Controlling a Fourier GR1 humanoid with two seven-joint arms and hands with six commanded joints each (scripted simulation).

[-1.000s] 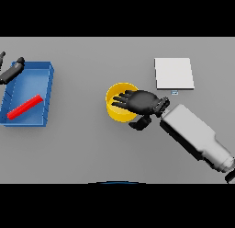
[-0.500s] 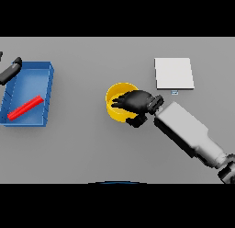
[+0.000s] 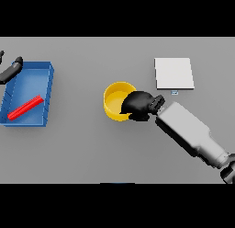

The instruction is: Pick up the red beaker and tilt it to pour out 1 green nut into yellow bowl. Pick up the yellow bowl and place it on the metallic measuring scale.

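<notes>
The bowl is being gripped for the move to the scale.

The right hand (image 3: pixel 137 105) is closed on the right rim of the yellow bowl (image 3: pixel 114 102), in the middle of the surface (image 3: pixel 82 149). The scale (image 3: pixel 173 73) is near, up and to the right. Next, the bowl should be lifted and put there. The left hand (image 3: pixel 10 71) is seen by the blue tray (image 3: pixel 48 84), where the red beaker (image 3: pixel 25 107) is lying; its fingers cannot be made out.

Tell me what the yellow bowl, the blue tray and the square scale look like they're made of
The yellow bowl looks like plastic: uniform bright colour, smooth, no glints. The blue tray also reads as matte plastic, with thin flat walls in one even colour. The scale is a flat pale grey-white plate, possibly brushed metal, though no reflections confirm that.
</notes>
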